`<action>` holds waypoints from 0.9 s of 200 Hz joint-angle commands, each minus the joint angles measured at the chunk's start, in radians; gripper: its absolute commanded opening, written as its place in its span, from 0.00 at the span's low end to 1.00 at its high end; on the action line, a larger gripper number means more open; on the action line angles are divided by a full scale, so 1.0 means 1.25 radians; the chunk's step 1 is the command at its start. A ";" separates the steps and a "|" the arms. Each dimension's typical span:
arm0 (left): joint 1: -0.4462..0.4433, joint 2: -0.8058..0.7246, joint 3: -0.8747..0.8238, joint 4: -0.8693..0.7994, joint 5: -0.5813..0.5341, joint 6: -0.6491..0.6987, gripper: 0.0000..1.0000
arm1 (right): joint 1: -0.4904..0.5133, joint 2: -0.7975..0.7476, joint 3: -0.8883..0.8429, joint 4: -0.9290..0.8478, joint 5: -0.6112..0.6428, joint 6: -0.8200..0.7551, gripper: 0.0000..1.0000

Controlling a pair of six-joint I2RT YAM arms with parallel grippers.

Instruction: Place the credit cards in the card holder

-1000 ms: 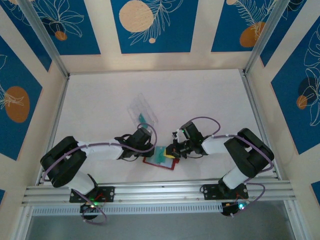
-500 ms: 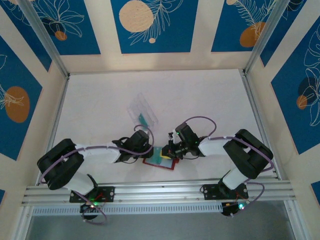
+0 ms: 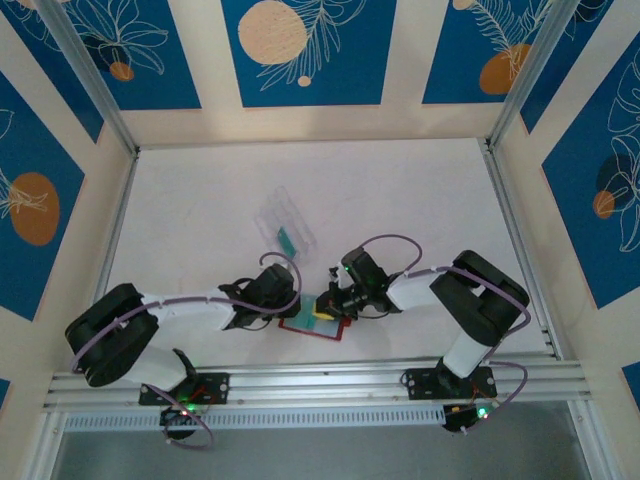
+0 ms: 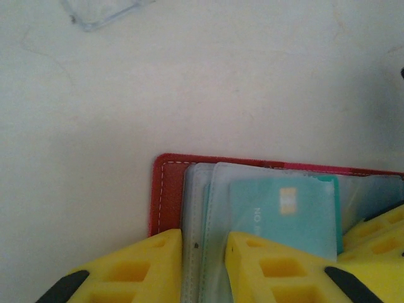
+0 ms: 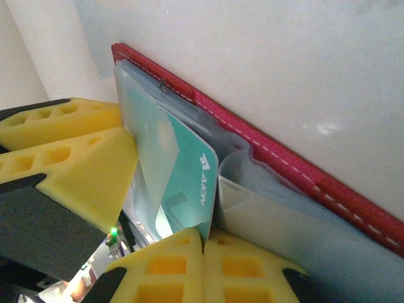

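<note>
The red card holder (image 3: pixel 308 330) lies open near the table's front edge, its clear sleeves (image 4: pixel 202 189) fanned up. My left gripper (image 3: pixel 292 308) comes in from the left and is part open, its fingers astride the edge of those sleeves (image 4: pixel 205 237). My right gripper (image 5: pixel 203 235) is shut on the lower edge of a teal credit card (image 5: pixel 183 170). That card (image 4: pixel 284 214) stands tilted among the sleeves, partly inside one, above the red cover (image 5: pixel 284 164). In the top view the right gripper (image 3: pixel 333 303) meets the card (image 3: pixel 322 309) from the right.
A clear plastic case (image 3: pixel 285 222) lies behind the wallet with another teal card (image 3: pixel 287 238) in it; its corner (image 4: pixel 101 12) shows in the left wrist view. The metal rail (image 3: pixel 320 385) runs just in front of the wallet. White table (image 3: pixel 420 200) stretches behind.
The right gripper has moved left with the card, further over the open wallet. The left arm has shifted slightly left, its gripper still part open.
</note>
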 commanded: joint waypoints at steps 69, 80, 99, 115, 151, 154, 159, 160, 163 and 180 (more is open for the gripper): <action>-0.006 -0.050 -0.045 -0.210 0.038 -0.011 0.27 | 0.001 0.017 0.066 -0.095 0.002 -0.059 0.13; -0.002 -0.061 -0.048 -0.212 0.040 -0.008 0.28 | 0.002 0.010 0.067 -0.109 0.005 -0.064 0.16; 0.001 -0.070 -0.047 -0.217 0.050 0.003 0.28 | 0.003 0.000 0.073 -0.138 0.009 -0.075 0.19; 0.005 -0.072 -0.046 -0.222 0.054 0.011 0.27 | 0.004 -0.009 0.078 -0.159 0.013 -0.082 0.21; 0.008 -0.081 -0.048 -0.219 0.068 0.017 0.25 | 0.007 -0.015 0.086 -0.177 0.012 -0.092 0.20; 0.008 -0.082 -0.048 -0.219 0.069 0.019 0.25 | 0.008 -0.015 0.087 -0.179 0.012 -0.094 0.19; 0.007 -0.086 -0.048 -0.219 0.072 0.021 0.25 | 0.009 -0.012 0.092 -0.182 0.012 -0.097 0.19; 0.008 -0.087 -0.048 -0.219 0.072 0.020 0.25 | 0.009 -0.012 0.092 -0.183 0.012 -0.098 0.19; 0.008 -0.088 -0.048 -0.220 0.073 0.022 0.25 | 0.011 -0.010 0.095 -0.186 0.012 -0.098 0.18; 0.010 -0.104 -0.051 -0.221 0.078 0.025 0.26 | 0.013 0.002 0.105 -0.194 0.009 -0.104 0.17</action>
